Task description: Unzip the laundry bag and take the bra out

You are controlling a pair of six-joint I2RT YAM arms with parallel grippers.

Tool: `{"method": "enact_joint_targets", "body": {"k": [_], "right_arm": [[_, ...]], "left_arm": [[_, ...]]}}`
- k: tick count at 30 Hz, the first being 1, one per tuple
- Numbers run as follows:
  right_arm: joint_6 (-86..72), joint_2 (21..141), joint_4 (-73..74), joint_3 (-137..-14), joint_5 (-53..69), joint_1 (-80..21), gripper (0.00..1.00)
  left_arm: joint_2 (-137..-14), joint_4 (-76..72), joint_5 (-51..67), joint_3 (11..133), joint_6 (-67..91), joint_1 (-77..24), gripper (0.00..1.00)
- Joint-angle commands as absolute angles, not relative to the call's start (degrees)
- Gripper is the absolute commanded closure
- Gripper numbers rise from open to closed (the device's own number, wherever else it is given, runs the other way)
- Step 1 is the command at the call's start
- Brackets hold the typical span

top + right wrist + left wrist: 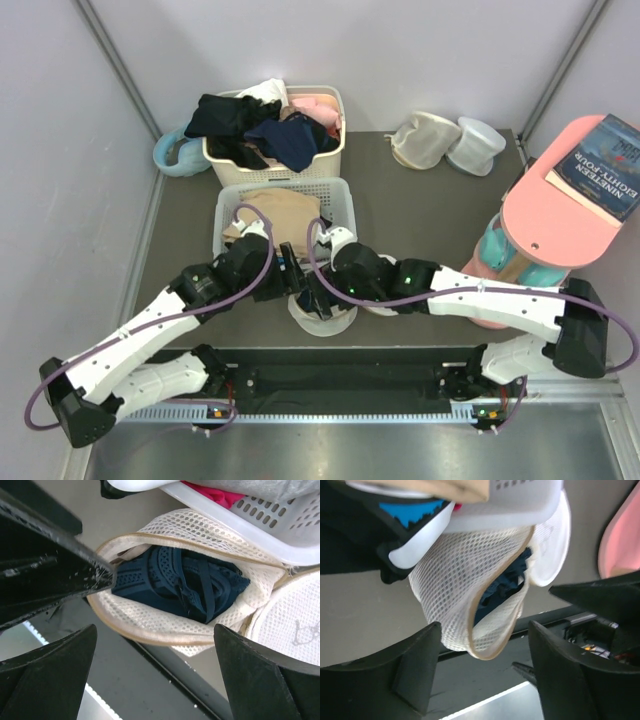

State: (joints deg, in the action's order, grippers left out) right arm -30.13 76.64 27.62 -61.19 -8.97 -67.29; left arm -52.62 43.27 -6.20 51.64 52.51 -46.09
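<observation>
Sitting at the near edge of the table (420, 220), the laundry bag (322, 318) is up against the front wall of the white basket (224, 215), w/ both arms meeting over it. The zip is undone: the mouth gapes toward both wrist cams and the flat lid face flops to one side. Inside lies the bra (175, 582), dark navy lace w/ thin straps (bunched, so the cups can't be made out), all of it within the mesh.

The left gripper (486, 625) is spread wide, w/ the bag's lower beige rim hanging between the fingers and a gap on each side. In the right wrist view one black fingertip seems to touch the rim. The right gripper (155, 627) is also wide, holding nothing, just in front of the mouth.

The white basket holds a folded tan cloth (285, 212). Behind it, a cream basket (275, 167) is piled w/ black, navy, pink and white clothes. At back right a slumped beige pouch (422, 140) and a whiter round pouch (476, 145) sit side by side.

On the right, a pink stand (560, 215) w/ a book (600, 165) on top is close to the right forearm. Bare table shows between the white basket and the stand. A black rail (350, 375) runs just past the near edge, below the bag.
</observation>
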Motion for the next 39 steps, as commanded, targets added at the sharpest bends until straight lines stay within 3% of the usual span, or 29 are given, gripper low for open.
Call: {"method": "enact_joint_targets", "body": {"k": [1, 10, 14, 17, 21, 26, 28, 31, 32, 39], "right_arm": [[-28.0, 78.6, 20.6, -60.3, -9.4, -67.2, 0.01], [-26.4, 84.3, 14.6, -58.5, -11.5, -65.9, 0.05], [-26.5, 85.5, 14.0, -58.5, -14.5, -65.4, 0.09], [-26.9, 85.8, 12.8, -57.7, -15.3, -64.3, 0.14], [-27.1, 87.1, 12.0, -57.7, -16.3, -63.5, 0.2], [-26.5, 89.7, 11.5, -58.4, -16.0, -62.9, 0.31], [-26.3, 91.0, 11.3, -58.9, -15.2, -62.9, 0.38], [-25.7, 91.5, 12.2, -60.3, -13.9, -62.8, 0.88], [-25.4, 91.2, 13.3, -61.5, -13.6, -62.9, 0.99], [-22.5, 77.6, 24.7, -63.2, -8.0, -63.0, 1.0]], "left_arm": [[-51.9, 39.4, -3.5, 47.5, 54.6, -46.1, 0.29], [-52.0, 39.8, -4.7, 45.7, 55.1, -46.0, 0.59], [-52.2, 39.9, -3.9, 44.7, 56.2, -46.0, 0.82], [-51.7, 40.2, -4.5, 43.9, 56.3, -46.0, 0.91], [-51.1, 40.3, -5.0, 43.2, 56.7, -46.0, 0.99], [-50.6, 39.6, -5.0, 42.5, 57.2, -46.0, 1.0], [-50.6, 39.1, -4.9, 42.4, 57.3, -46.0, 1.0], [-51.0, 38.8, -5.1, 42.4, 57.2, -46.0, 1.0], [-51.2, 38.8, -5.3, 42.4, 57.2, -46.0, 1.0], [-52.5, 40.1, -7.7, 44.7, 57.7, -45.3, 1.0]]}}
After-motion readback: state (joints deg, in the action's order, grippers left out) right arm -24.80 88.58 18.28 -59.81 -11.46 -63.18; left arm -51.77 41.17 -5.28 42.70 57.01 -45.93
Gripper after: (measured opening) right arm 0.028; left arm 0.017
